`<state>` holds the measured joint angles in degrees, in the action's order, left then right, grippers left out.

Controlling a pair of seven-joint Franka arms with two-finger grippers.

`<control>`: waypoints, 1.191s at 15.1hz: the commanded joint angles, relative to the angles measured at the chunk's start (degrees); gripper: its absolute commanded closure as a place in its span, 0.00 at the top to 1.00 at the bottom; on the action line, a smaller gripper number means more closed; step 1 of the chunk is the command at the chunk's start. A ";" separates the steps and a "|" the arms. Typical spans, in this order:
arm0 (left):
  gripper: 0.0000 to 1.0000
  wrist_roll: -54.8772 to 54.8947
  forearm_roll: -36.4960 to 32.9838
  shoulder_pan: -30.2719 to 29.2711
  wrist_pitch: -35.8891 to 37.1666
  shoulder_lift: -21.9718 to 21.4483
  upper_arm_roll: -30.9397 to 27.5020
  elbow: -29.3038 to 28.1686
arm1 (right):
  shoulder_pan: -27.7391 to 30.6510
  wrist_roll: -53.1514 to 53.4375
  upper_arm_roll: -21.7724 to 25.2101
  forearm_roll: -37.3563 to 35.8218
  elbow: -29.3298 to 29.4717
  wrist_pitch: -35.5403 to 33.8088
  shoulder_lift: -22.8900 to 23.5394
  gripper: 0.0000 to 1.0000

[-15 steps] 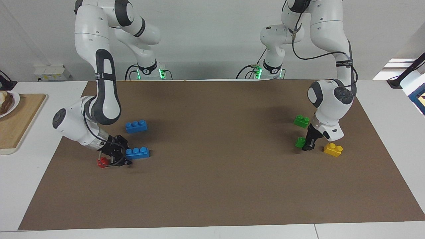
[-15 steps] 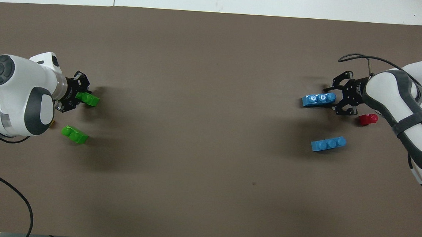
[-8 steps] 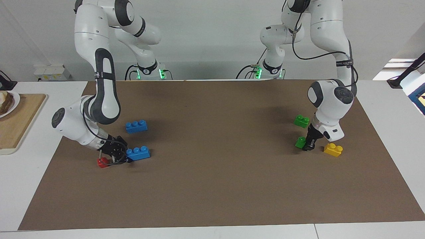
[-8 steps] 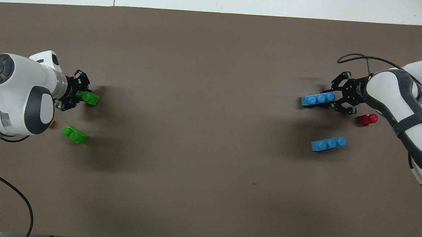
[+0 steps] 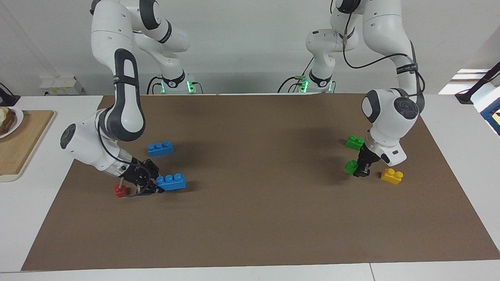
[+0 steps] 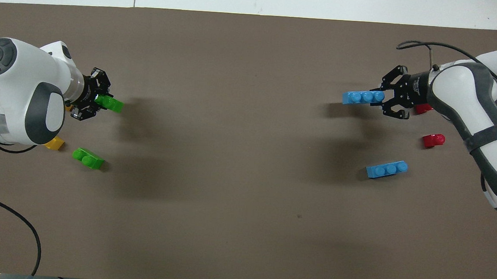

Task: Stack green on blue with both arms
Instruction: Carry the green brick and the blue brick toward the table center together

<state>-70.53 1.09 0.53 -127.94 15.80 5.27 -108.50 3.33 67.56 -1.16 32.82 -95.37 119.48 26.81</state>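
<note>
My right gripper (image 5: 155, 186) is shut on one end of a blue three-stud brick (image 5: 172, 182) and holds it just above the brown mat; both show in the overhead view too, gripper (image 6: 383, 100) and brick (image 6: 362, 97). The other blue brick (image 5: 160, 148) lies on the mat nearer to the robots (image 6: 387, 169). My left gripper (image 5: 360, 169) is shut on a green two-stud brick (image 5: 350, 166), held low over the mat; in the overhead view the gripper (image 6: 95, 101) holds the brick (image 6: 113, 104). The second green brick (image 5: 354, 142) lies on the mat nearer to the robots (image 6: 87, 158).
A yellow brick (image 5: 391, 175) lies beside my left gripper, toward the left arm's end. A small red brick (image 5: 120, 190) lies beside my right gripper. A wooden board (image 5: 19, 144) with a plate sits off the mat (image 5: 250, 226) at the right arm's end.
My right gripper has closed on the blue brick, lifted it and carried it toward the table's middle. My left gripper has raised the green brick slightly, uncovering the yellow brick in the overhead view.
</note>
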 commanded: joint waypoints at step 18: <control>0.00 -50.04 -3.99 22.93 11.40 -3.14 0.17 6.81 | -25.04 26.74 0.01 2.42 -10.80 20.61 -1.41 0.00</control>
<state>-117.45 -1.88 21.69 -117.04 13.35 6.22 -101.97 -21.61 94.18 -1.39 33.16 -104.26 138.97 26.73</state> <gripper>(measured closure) 0.656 0.639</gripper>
